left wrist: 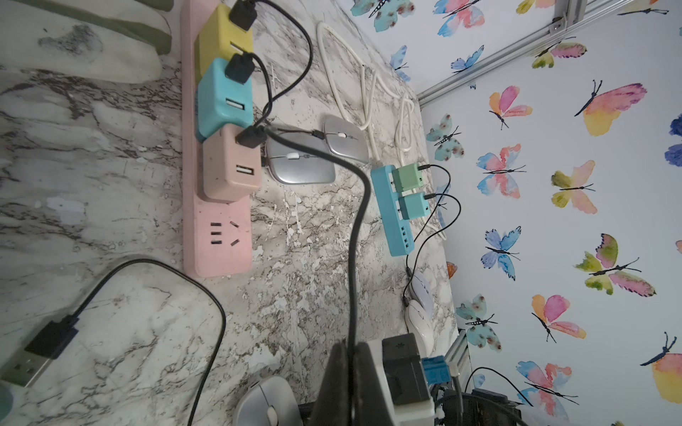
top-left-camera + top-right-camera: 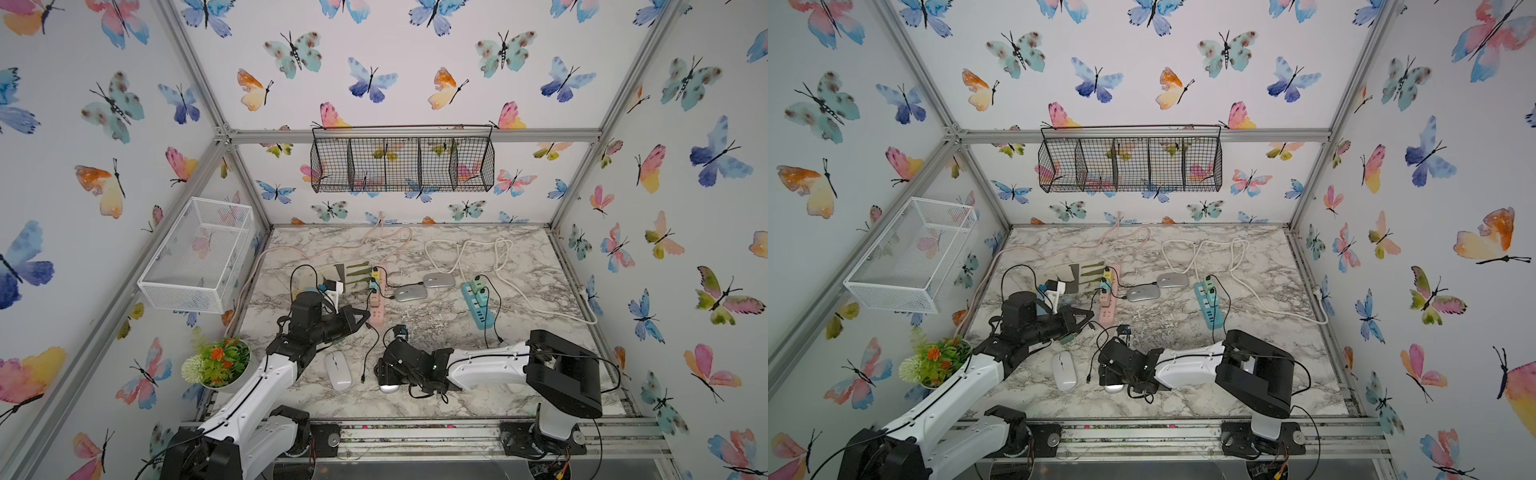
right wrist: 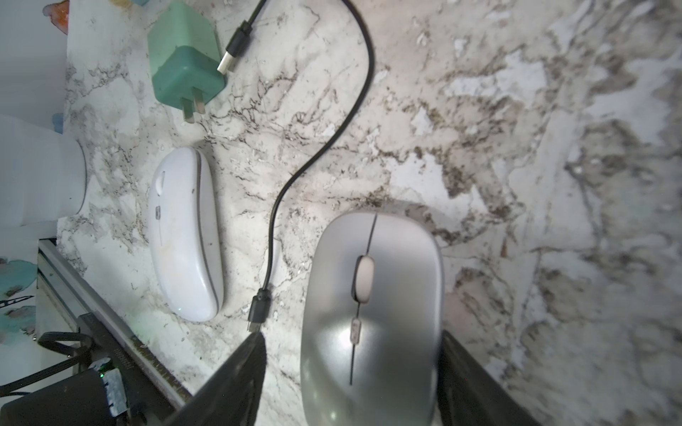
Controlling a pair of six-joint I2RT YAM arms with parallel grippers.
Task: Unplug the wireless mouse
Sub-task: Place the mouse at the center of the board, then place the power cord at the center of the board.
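Observation:
A silver wireless mouse (image 3: 371, 295) lies flat near the table's front, and no cable enters its front end. My right gripper (image 3: 352, 333) stands open astride it, one finger clearly off its side; in a top view only the mouse's edge (image 2: 390, 389) shows under the gripper (image 2: 388, 380). My left gripper (image 1: 350, 345) is shut on a black cable (image 1: 356, 236) that runs to the beige charger (image 1: 230, 166) on the pink power strip (image 1: 221, 243). The cable's other end is hidden. In a top view this gripper (image 2: 365, 316) hovers by the strip's near end.
A white mouse (image 2: 338, 370), a loose black cable (image 3: 324, 147) and a loose green charger (image 3: 184, 70) lie between the arms. Two more silver mice (image 2: 410, 293) sit plugged in behind, beside a blue power strip (image 2: 478, 305). A potted plant (image 2: 218, 361) stands front left.

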